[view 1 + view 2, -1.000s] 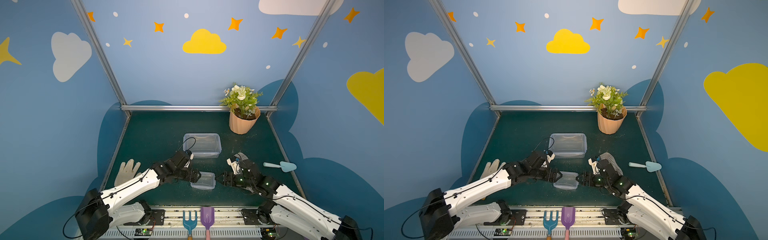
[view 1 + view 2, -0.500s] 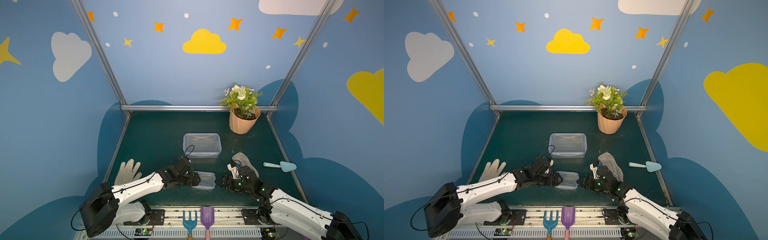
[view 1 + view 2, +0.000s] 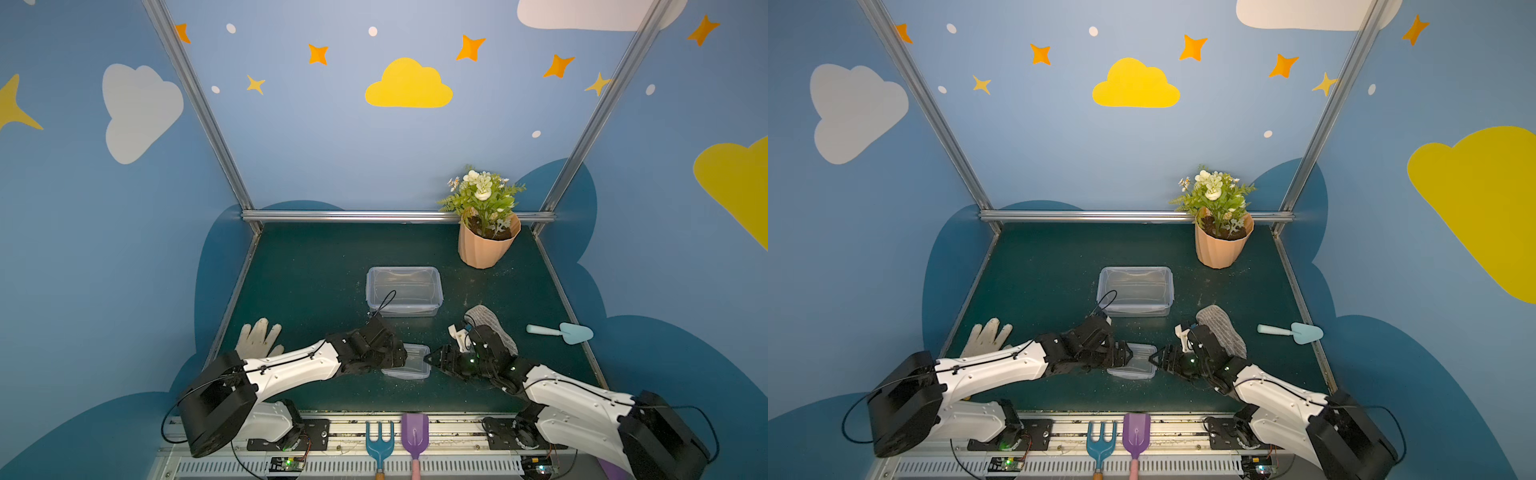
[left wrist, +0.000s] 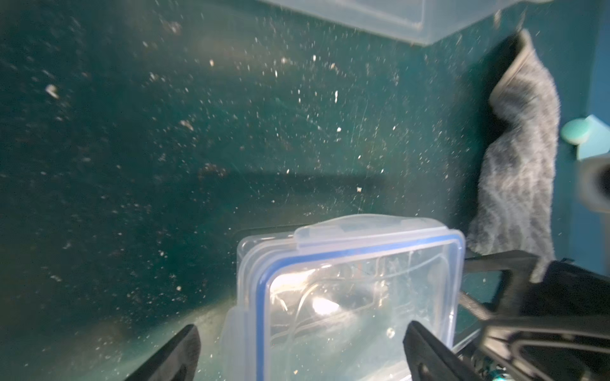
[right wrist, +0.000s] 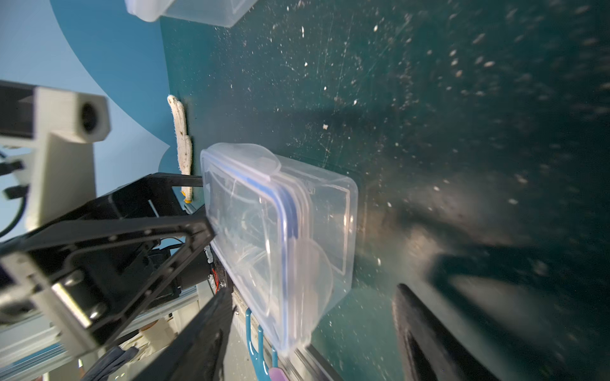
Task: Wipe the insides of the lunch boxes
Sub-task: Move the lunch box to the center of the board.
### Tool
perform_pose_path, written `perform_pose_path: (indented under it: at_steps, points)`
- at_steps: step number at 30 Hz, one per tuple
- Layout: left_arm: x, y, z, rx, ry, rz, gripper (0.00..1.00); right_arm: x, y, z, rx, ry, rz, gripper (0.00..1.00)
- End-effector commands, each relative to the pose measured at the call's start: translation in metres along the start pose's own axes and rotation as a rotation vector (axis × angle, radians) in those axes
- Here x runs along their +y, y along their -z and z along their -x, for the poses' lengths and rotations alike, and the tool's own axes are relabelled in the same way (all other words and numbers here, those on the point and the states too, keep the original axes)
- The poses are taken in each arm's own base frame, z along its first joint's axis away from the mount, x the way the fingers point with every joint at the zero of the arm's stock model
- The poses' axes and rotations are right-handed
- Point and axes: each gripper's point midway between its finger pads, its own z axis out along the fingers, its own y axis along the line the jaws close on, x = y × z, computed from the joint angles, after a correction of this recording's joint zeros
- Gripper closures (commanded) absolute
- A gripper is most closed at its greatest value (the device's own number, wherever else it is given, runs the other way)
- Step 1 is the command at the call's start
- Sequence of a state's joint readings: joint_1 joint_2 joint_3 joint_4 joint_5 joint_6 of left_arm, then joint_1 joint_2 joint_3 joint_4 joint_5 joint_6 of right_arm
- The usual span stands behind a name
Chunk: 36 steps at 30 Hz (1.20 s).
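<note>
My left gripper point(image 4: 300, 330) is spread wide and clamps nothing. The small box point(image 3: 413, 363) sits right beneath its fingers, low in the middle of both top views. My right gripper point(image 5: 313, 293) gapes too, with the box's end between its jaws and a clear gap on one side. The lid point(image 5: 244, 231) is still clipped on. The cloth point(image 3: 490, 322) lies loose on the table just above my right arm, held by neither gripper. The big box point(image 3: 403, 291) waits further up, mid-frame. No wiping is under way here, and I judge nearly all of it is left.
</note>
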<state>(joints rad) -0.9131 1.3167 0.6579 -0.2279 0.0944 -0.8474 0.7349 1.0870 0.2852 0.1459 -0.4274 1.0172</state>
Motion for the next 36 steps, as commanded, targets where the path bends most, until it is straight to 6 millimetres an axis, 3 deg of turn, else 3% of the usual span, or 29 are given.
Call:
perform_pose_path:
  at_steps: [1, 10, 18, 24, 29, 36]
  points:
    - [-0.001, 0.002, 0.002, -0.032, 0.033, -0.028, 0.03, 0.038, -0.009, 0.010, 0.025, 0.061, 0.108, 0.26]
    - [0.002, -0.012, 0.000, -0.011, 0.032, -0.011, 0.06, 0.057, -0.030, 0.028, 0.047, 0.075, 0.101, 0.32]
    - [0.008, -0.008, 0.025, -0.092, 0.022, 0.047, 0.08, 0.056, -0.054, 0.032, 0.115, 0.051, 0.086, 0.35]
    - [0.027, -0.016, 0.030, -0.060, 0.042, 0.100, 0.07, 0.057, -0.066, 0.038, 0.127, 0.052, 0.094, 0.26]
    - [0.040, -0.015, 0.032, -0.055, 0.061, 0.135, 0.05, 0.057, -0.063, 0.045, 0.115, 0.051, 0.099, 0.19]
    - [0.036, -0.003, 0.043, -0.065, 0.049, 0.141, 0.03, 0.055, -0.035, 0.057, 0.035, 0.039, 0.108, 0.14]
